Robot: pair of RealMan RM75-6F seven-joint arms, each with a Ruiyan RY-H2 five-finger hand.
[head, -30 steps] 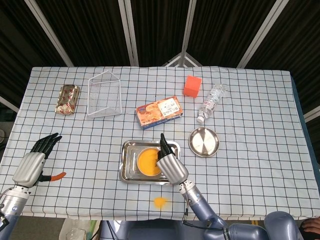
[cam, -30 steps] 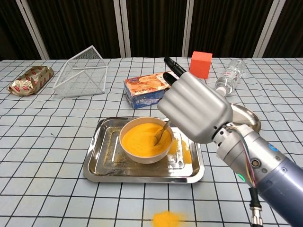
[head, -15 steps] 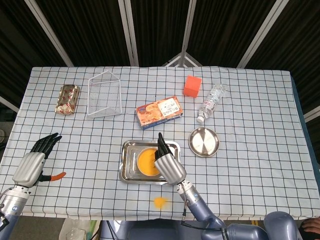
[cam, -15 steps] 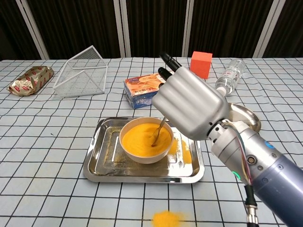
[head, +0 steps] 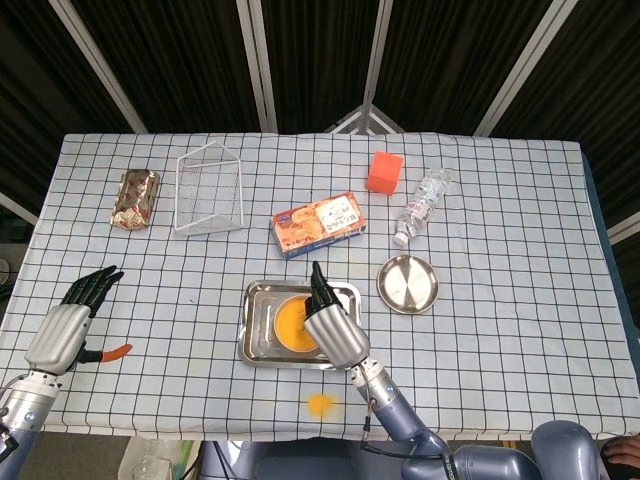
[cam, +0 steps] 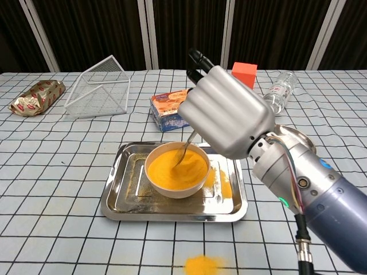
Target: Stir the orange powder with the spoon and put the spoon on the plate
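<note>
A white bowl (cam: 176,170) of orange powder (cam: 172,169) sits in a steel tray (cam: 127,200). My right hand (cam: 225,117) hovers over the bowl's right side and holds a metal spoon (cam: 184,150) whose tip dips into the powder. In the head view the right hand (head: 328,326) covers much of the bowl (head: 288,325). The round steel plate (head: 407,283) lies to the right of the tray (head: 258,328). My left hand (head: 72,318) hovers over the table's near left, fingers apart, holding nothing.
Spilled orange powder (cam: 200,265) lies on the cloth in front of the tray. A snack box (cam: 167,105), wire basket (cam: 98,87), orange cube (cam: 243,76), water bottle (cam: 276,91) and foil packet (cam: 36,97) stand further back. The left hand's thumb is orange-tipped.
My right hand has shifted left and slightly away over the bowl, dragging the spoon leftward through the powder. The left hand has not moved.
</note>
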